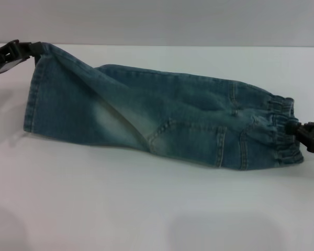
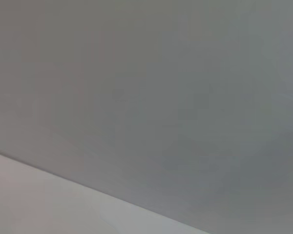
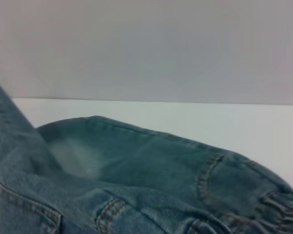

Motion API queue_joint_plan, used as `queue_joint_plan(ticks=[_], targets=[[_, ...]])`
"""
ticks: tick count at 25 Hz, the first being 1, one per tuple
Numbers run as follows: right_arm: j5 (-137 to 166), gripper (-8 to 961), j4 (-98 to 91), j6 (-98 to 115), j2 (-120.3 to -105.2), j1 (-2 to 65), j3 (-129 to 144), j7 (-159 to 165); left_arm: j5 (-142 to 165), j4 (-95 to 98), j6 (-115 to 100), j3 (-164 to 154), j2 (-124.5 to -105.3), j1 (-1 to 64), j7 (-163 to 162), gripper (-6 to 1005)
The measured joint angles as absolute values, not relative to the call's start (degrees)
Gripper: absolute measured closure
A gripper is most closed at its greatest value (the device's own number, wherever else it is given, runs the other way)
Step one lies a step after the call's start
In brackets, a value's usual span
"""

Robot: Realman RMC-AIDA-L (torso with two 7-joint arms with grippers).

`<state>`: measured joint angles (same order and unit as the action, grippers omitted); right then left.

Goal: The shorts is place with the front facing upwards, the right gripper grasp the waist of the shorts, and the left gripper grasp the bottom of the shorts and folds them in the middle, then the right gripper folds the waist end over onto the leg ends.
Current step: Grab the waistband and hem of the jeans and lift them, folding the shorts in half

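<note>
A: Where do the shorts lie?
B: On the white table, long axis left to right. The right gripper is clamped on the waist.
A: And farther back?
B: The left gripper pinches the bottom of the shorts, raised; the waist must travel leftward.

blue denim shorts folded lengthwise, stretched across white table.

My head camera looks forward and down at the white table from a little way back. My right wrist camera sits very close to the shorts, low, looking along them; both views share the shorts. My left wrist camera faces only table edge and grey wall.
</note>
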<state>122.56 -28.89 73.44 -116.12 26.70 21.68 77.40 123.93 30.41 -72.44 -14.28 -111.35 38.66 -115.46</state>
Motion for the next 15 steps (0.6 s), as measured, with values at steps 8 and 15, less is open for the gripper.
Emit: queue_joint_plan(ticks=[8,15], targets=[[116.2,952,-28.7,72.5,-116.76,26.3,21.7,75.9,123.9,30.4,-63.7,-18.1,-113.18,39.7,-111.1,917],[107.0,952,-26.9,73.4,-117.31,24.9,21.7,70.9,123.9,30.4,-55.5,-21.8,-114.38,39.9,-108.8,909]])
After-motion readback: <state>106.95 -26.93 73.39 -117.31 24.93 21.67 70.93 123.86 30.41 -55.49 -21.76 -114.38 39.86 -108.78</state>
